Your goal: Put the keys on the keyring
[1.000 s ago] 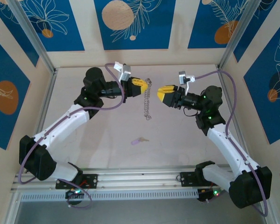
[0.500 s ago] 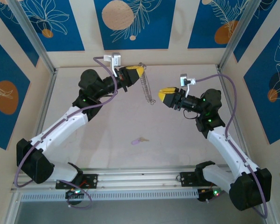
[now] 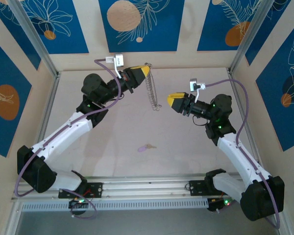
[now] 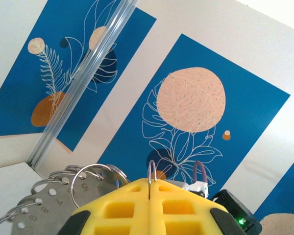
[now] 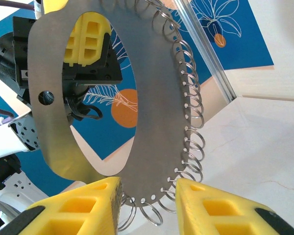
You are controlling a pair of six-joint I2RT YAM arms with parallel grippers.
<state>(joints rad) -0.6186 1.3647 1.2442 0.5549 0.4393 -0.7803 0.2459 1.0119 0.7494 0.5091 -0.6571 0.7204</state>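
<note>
The left claw [image 3: 144, 70] is up high by the back wall [image 3: 186, 58], at about 12 o'clock over the table [image 3: 103, 147]. Its two yellow fingers [image 4: 122, 208] are squeezed tight together. A thin bit of wire from the keyring [image 3: 151, 87] is pinched between them. The keyring hangs down from that claw. It is a flat grey ring with lots of little silver loops [image 5: 188, 122] along its edge.

The right claw [image 3: 170, 102] is at 3 o'clock of the keyring's bottom end, very near it. This claw is part open. In the right wrist view the bottom edge of the keyring sits in the gap between its two yellow fingers [image 5: 220, 208]. I cannot tell if a finger touches the ring.

The key [image 3: 146, 147] has a pale purple head and lies flat on the table. It is at 6 o'clock of the keyring, well apart from it and from both claws.
</note>
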